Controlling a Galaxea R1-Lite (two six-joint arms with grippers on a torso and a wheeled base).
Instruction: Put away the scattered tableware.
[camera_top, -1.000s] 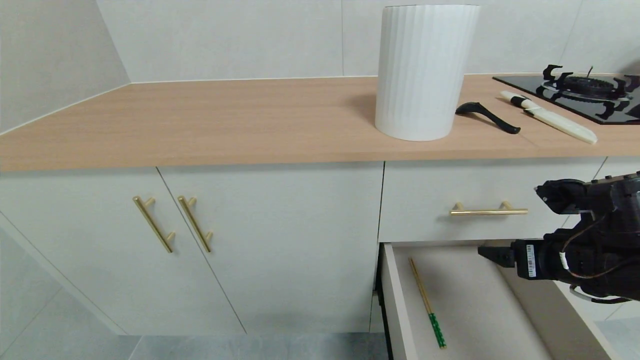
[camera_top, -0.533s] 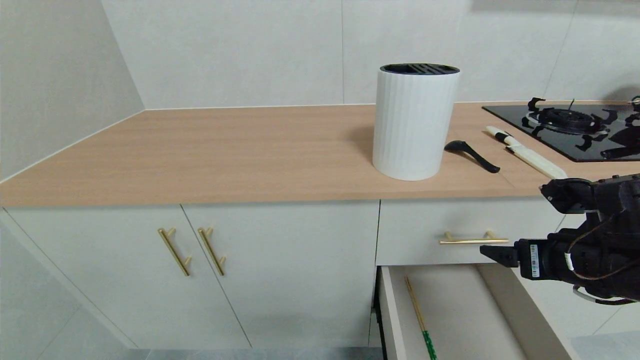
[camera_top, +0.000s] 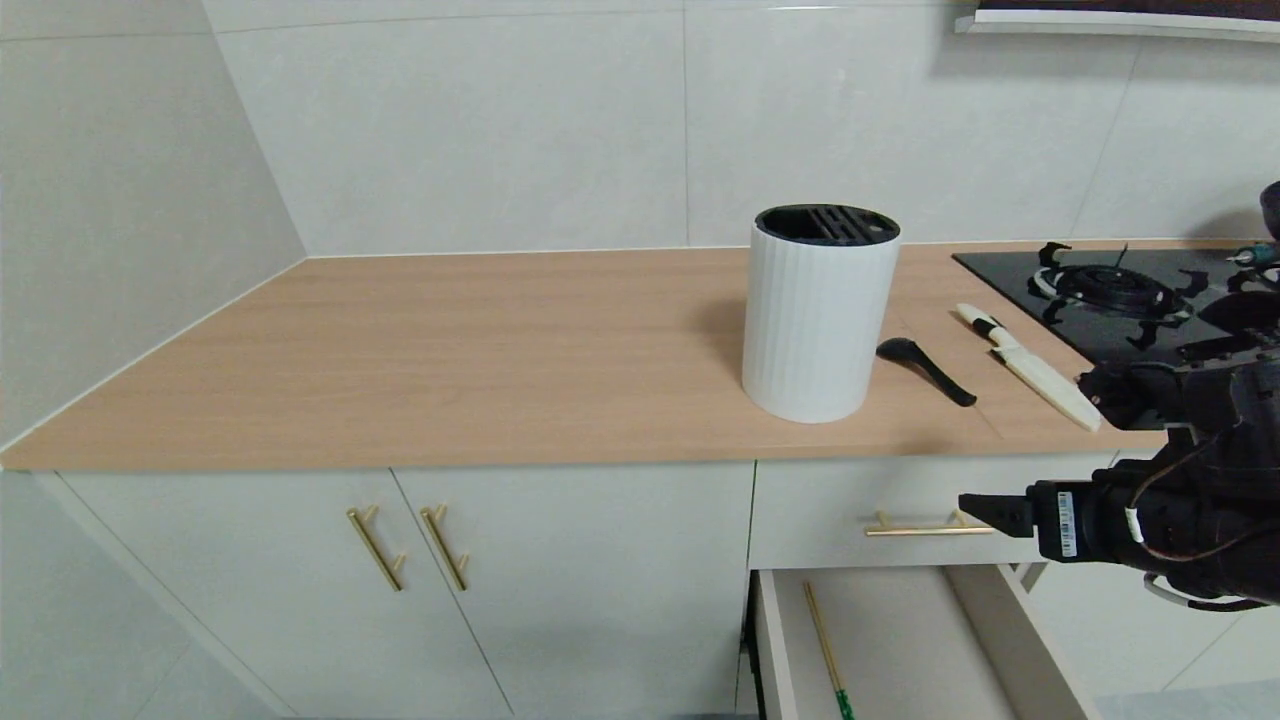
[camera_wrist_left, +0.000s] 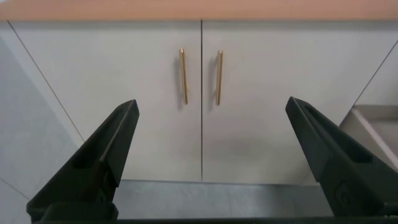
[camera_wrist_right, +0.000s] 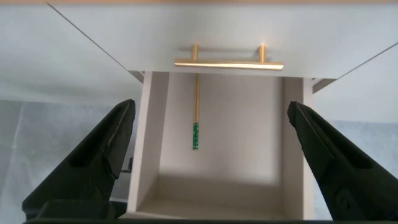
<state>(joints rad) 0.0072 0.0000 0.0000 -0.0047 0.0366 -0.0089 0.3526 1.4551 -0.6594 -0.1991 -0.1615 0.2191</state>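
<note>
while green-tipped wooden chopsticks (camera_top: 823, 645) lie in the open white drawer (camera_top: 778, 640), black spoon (camera_top: 930, 372) and white knife (camera_top: 1030, 370) await stowing; left gripper (camera_wrist_left: 210, 102), right gripper (camera_wrist_right: 210, 106) gape empty.

**Chopsticks lie in the pulled-out drawer**

Slim wooden chopsticks with green ends (camera_wrist_right: 196, 109) lie lengthwise on the floor of the pale pulled-out drawer (camera_wrist_right: 144, 143), below a brass bar handle (camera_wrist_right: 228, 63). The right gripper (camera_wrist_right: 210, 106) holds its black fingers wide apart.
</note>
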